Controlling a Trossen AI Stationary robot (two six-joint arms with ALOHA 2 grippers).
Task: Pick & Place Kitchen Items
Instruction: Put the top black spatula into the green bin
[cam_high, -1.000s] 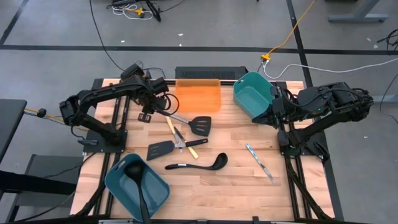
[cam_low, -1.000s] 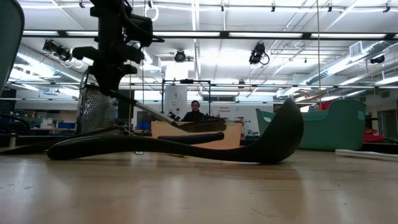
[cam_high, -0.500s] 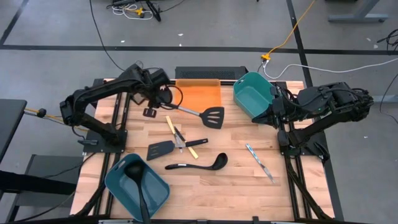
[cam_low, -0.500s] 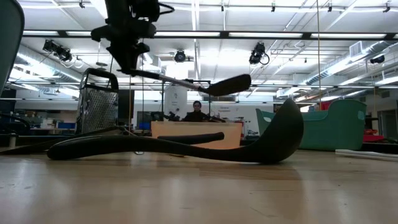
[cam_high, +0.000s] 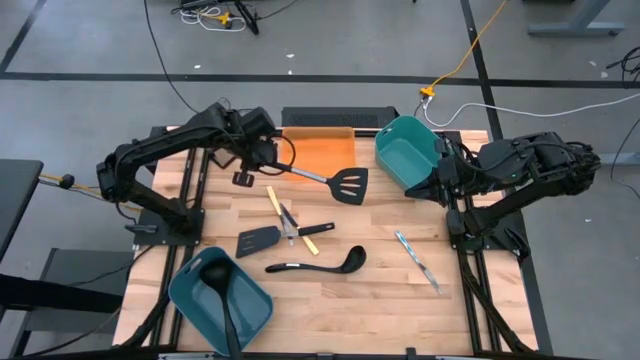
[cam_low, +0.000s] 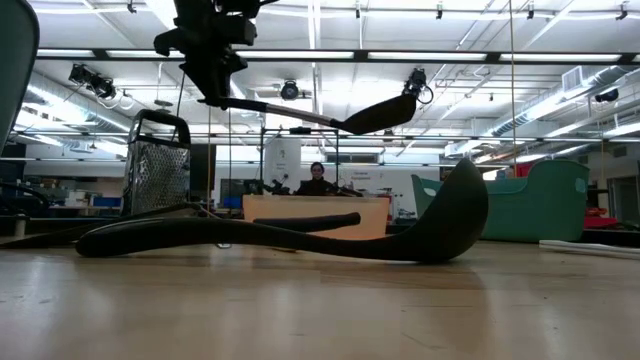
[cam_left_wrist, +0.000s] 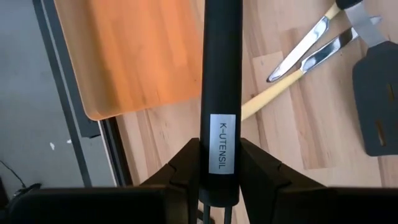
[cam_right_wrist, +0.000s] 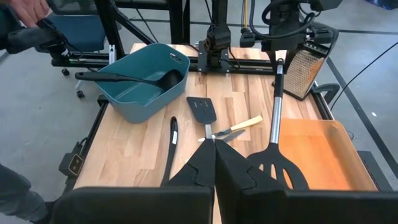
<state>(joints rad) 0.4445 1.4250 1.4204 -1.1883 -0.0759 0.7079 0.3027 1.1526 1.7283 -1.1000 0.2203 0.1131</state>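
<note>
My left gripper (cam_high: 262, 160) is shut on a black slotted spatula (cam_high: 350, 184) and holds it in the air by the orange tray (cam_high: 318, 148); it also shows in the low view (cam_low: 215, 60). On the table lie a second black spatula (cam_high: 258, 240), a black ladle (cam_high: 315, 265), yellow-handled cutlery (cam_high: 310, 232) and a silver knife (cam_high: 415, 258). Another ladle (cam_high: 225, 310) lies in the near-left teal bin (cam_high: 190, 300). My right gripper (cam_right_wrist: 214, 163) is shut and empty beside the far-right teal bin (cam_high: 410, 150). My left gripper pinches the spatula's black handle near its free end (cam_left_wrist: 221, 134) between its two fingers (cam_left_wrist: 261, 171), one on each side. The fingers come from above. The spatula sticks out about level toward the table's right, lifted clear, its slotted head (cam_low: 380, 113) high above the table.
A metal box grater (cam_right_wrist: 308, 62) stands at the far left by the left arm's base. A person sits in the room behind the table (cam_low: 316, 180). Bare wood shows between the knife and the right edge and along the near edge.
My left gripper has risen and moved a little toward the table's right, still shut on the spatula's handle. The spatula has been lifted clear of the table; its head has swung up and toward the right, to the tray's near right corner.
</note>
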